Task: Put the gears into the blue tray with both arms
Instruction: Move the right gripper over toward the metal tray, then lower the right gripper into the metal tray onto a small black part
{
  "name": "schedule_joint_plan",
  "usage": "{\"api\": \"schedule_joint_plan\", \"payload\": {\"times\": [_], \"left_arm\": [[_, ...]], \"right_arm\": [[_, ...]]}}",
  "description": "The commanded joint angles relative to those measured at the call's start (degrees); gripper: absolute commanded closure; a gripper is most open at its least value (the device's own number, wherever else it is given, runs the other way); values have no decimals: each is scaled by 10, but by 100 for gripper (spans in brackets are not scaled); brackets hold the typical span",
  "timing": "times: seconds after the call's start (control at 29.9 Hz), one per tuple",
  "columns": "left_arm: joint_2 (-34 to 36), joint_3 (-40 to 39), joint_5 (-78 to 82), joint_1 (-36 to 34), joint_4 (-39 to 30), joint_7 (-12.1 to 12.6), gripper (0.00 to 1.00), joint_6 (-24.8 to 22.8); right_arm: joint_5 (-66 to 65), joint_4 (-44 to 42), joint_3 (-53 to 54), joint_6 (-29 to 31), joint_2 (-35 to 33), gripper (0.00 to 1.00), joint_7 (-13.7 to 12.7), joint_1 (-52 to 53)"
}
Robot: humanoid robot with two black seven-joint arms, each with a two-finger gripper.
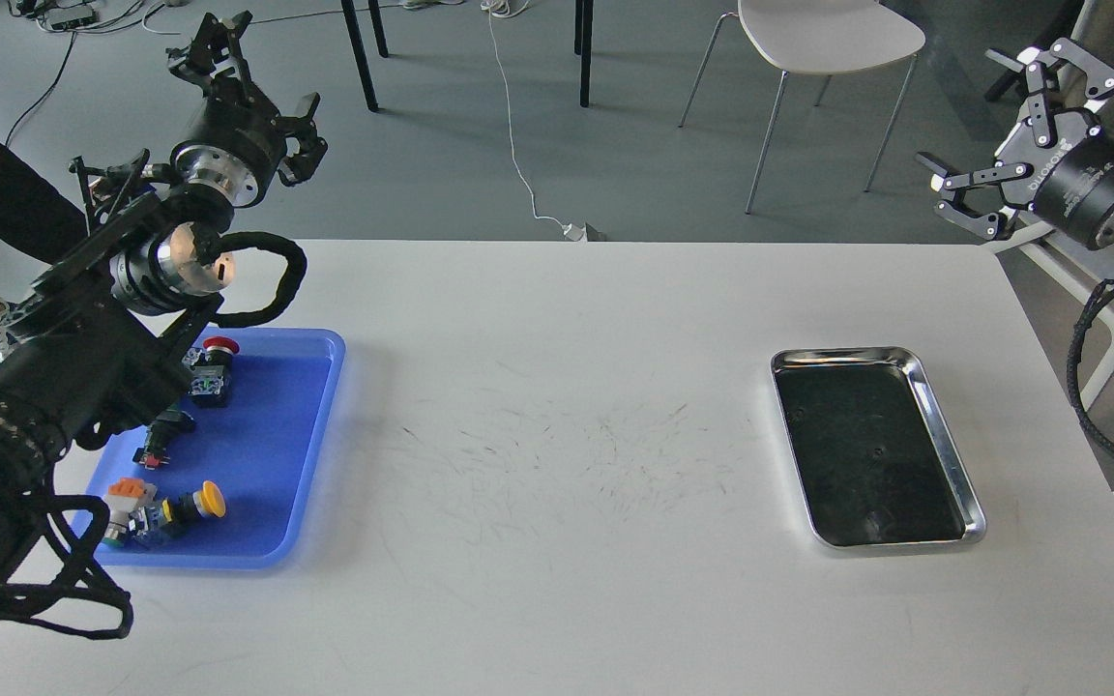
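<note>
Resting at nine o'clock on the white worktop (557, 406), the blue tray (277, 454) holds push-button switches: a red-capped one (212, 362), a yellow-capped one (180, 510), a dark one (162, 437) partly hidden by the left arm. At three o'clock, the steel tray (944, 425) shows only its dark bottom. No gears can be made out. Left hand (248, 72) is raised at eleven o'clock, open. Right hand (1016, 126), at two o'clock, is spread, empty.
</note>
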Motion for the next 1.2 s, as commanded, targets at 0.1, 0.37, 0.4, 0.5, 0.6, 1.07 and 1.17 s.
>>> {"api": "schedule_joint_plan", "payload": {"times": [0.1,0.37,0.4,0.5,0.6,1.07,1.17], "left_arm": [[6,5,5,-1,-8,0,2,0],[42,8,4,8,-43,-1,2,3],[43,8,4,8,-43,-1,2,3],[50,8,4,9,-43,-2,2,5],[57,5,4,13,-44,-14,2,5],[66,8,5,22,-51,-29,2,15],[68,8,5,27,-59,-37,2,16]], "right_arm": [[-188,69,-232,0,-2,1,-2,200],[-329,162,-415,0,17,1,-18,352],[-348,174,-444,0,24,1,-19,369],[-397,198,-523,-4,56,1,-19,416],[-431,207,-589,-11,103,1,-20,451],[-453,205,-662,-53,247,2,-21,405],[-454,194,-662,-70,247,3,-21,372]]}}
